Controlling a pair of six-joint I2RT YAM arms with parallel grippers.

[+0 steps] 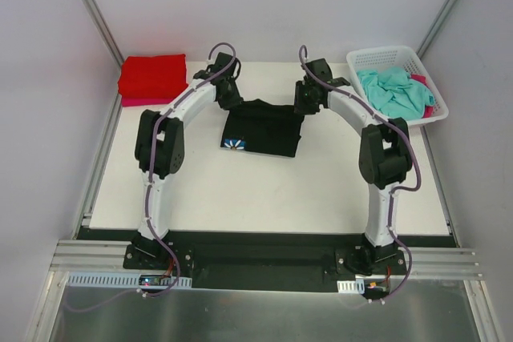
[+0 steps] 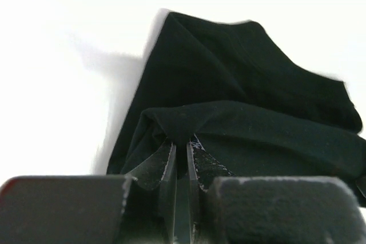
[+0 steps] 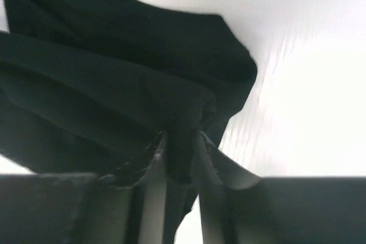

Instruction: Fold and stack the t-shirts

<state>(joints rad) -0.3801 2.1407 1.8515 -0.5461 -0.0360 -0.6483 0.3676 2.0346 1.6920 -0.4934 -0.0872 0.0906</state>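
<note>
Black soft cloth is the matter in hand: the black t-shirt (image 1: 264, 122) is laid at the centre of the surface (image 1: 264, 198), partly folded, with its daisy print (image 1: 234, 144) showing at the 7 o'clock corner. Its 11 o'clock corner is pinched by the left gripper (image 2: 180, 147), whose jaws are nearly closed on a bunched fold. At the 1 o'clock corner a fold is seen between the jaws of the right gripper (image 3: 180, 138), which stand narrow and slightly parted; how firm that hold is cannot be told. The cloth is judged light and floppy, so it is expected to sag and crease wherever it is unsupported. It is best taken at two corners of one edge and kept taut between them. A folded red pile (image 1: 152, 78) is set at 10 o'clock. At 2 o'clock a teal t-shirt (image 1: 393, 90) and a pink t-shirt (image 1: 425, 86) are heaped in the white basket (image 1: 385, 52).
</note>
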